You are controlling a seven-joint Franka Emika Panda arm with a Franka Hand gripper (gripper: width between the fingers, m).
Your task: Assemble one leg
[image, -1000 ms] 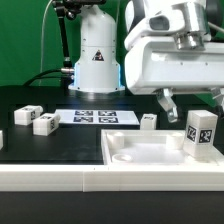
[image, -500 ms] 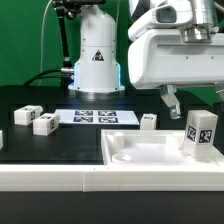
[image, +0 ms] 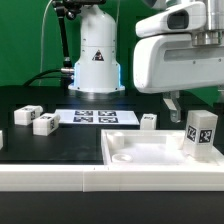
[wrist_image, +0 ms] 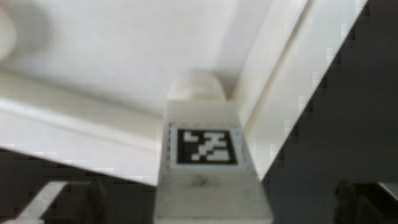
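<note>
The arm's white base column (image: 97, 55) stands upright at the back, and its bulky white wrist housing (image: 178, 60) hangs high at the exterior view's right. Beneath it the gripper (image: 197, 106) points downward with its jaws spread wide. One grey finger (image: 172, 104) shows clearly, while the other seems cut off by the frame edge.

leg (image: 201, 133) stands on panel (image: 135, 150), exterior view's right; marker board (image: 95, 117) behind panel.
</note>
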